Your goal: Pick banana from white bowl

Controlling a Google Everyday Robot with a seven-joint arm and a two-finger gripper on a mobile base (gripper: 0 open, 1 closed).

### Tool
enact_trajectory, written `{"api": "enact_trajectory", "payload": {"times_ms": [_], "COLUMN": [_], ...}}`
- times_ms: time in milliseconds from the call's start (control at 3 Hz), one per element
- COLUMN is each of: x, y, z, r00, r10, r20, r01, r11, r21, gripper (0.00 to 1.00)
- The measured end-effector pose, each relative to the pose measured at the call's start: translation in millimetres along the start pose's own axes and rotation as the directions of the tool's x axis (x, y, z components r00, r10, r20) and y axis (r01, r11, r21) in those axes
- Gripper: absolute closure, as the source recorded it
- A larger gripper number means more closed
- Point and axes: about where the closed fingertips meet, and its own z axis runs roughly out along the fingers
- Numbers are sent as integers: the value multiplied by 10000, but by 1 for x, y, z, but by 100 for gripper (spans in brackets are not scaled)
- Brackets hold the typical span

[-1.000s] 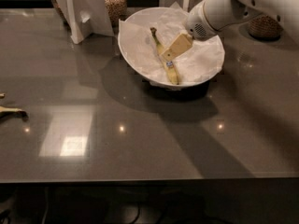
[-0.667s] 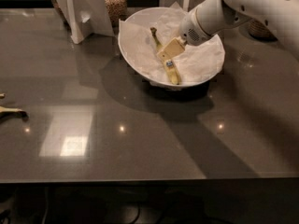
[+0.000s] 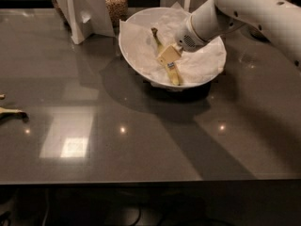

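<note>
The banana [image 3: 174, 75] lies in the bowl [image 3: 122, 45], on the crumpled paper [image 3: 202, 60] lining it, running from its dark stem near the far side down to the near rim, with a small blue sticker showing at mid-length. The gripper [image 3: 168, 55] is down inside the bowl, right on the banana's middle, just above the sticker and covering that stretch of the fruit; whether it is wide or clamped on the banana cannot be told. The white arm [image 3: 244, 8] reaches in from the upper right, over the bowl's far right rim. The bowl sits toward the back of the grey table [image 3: 141, 140]. Behind it to the left stand a white card holder [image 3: 77, 13] and a jar [image 3: 115, 4] of grain. At the table's left edge lies another banana end [image 3: 10, 111], well apart from the bowl.
</note>
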Motion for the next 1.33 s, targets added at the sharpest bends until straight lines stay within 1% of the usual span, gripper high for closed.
{"api": "enact_trajectory", "payload": {"times_ms": [333,1000,1333], "x": [10,30,43], "y": [4,3,0], "z": [0,2,10], "r00": [9992,9935,9883], "r10": [242,707,1005], "r20": [-333,-891,-1152], "r01": [-241,-682,-963], "r11": [9997,9972,9945], "r21": [52,307,414], "gripper": [42,44,45]}}
